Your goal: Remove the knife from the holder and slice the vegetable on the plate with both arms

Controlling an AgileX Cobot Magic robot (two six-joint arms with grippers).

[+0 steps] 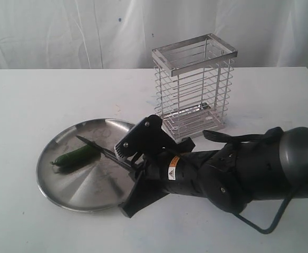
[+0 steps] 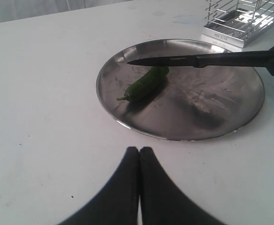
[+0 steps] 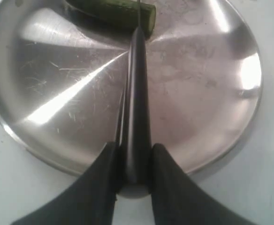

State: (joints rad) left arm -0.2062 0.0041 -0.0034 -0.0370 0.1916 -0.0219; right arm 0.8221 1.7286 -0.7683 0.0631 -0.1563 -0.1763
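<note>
Knife (image 2: 198, 60) – one – over one vegetable (image 2: 144, 84), one plate (image 2: 212, 117), one holder (image 1: 196, 89)

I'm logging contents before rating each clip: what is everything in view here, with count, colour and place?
knife: 1, black, in the right pincer, blade out over the plate by the vegetable's cut end
vegetable: 1, dark green, lying on the plate
plate: 1, shiny steel, on the table
holder: 1, silver wire, upright on the table beyond the plate
table: 1, white, under everything
curtain: 1, white, behind the table
right arm: 1, black, low over the table
right pincer: 1, black, shut on the knife handle
left pincer: 1, black, shut, empty, over the table short of the plate
</note>
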